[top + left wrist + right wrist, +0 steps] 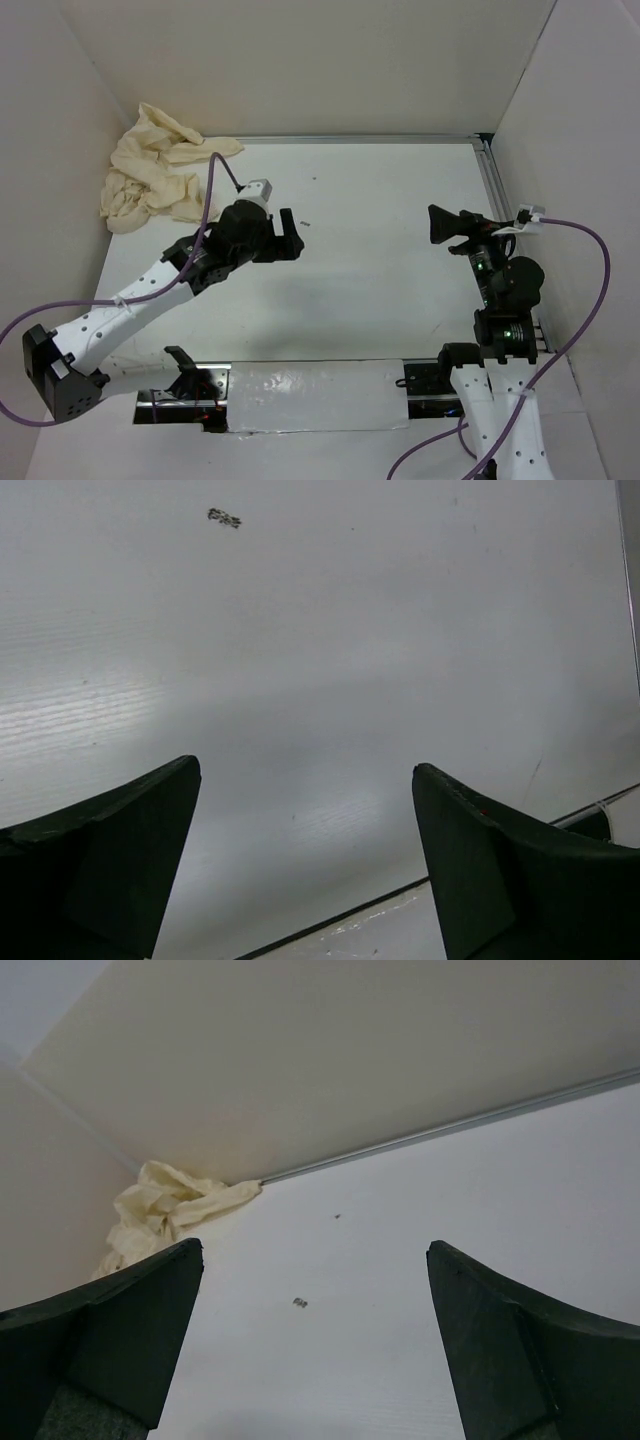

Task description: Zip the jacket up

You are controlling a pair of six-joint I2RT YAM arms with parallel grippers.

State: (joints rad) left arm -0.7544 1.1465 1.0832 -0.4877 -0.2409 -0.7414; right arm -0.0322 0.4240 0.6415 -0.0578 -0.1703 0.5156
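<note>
Jacket (150, 180) bunched in corner — speck (306, 224) (debris, perhaps) lies apart.

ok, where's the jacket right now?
Top view: the jacket lies crumpled in the far-left corner of the table, beyond the open left gripper, which isn't touching it.

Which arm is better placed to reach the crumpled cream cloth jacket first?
Left, probably. The crumpled cream cloth jacket lies in the far-left corner, close to the open left gripper; the open right gripper hangs across the table.
</note>
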